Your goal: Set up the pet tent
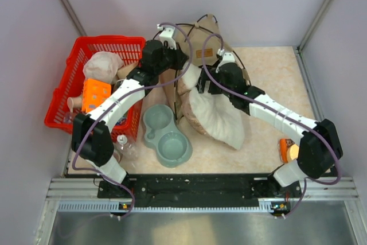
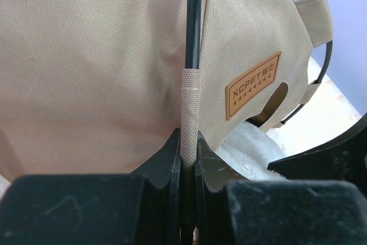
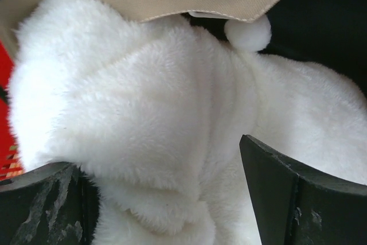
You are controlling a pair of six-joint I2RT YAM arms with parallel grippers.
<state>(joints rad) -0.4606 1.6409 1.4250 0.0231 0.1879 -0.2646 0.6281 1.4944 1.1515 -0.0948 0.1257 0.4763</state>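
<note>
thin dark pole [image 2: 194, 15] of tan fabric tent [image 2: 86, 55] clamped in left gripper [image 2: 189, 142], right gripper [image 3: 155, 159] jaws wide astride fluffy white cushion [image 3: 132, 96]

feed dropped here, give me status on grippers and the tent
Left gripper shut on the pole. Right gripper open, astride the cushion. Pet tent slumped, cushion spilling out.

Left gripper [image 1: 179, 60] and right gripper [image 1: 202, 83] both at the tent [image 1: 198, 41]; cushion [image 1: 221, 121] lying against it. Red basket [image 1: 109, 40] at left; grey double bowl [image 1: 166, 139] beside the cushion.
</note>
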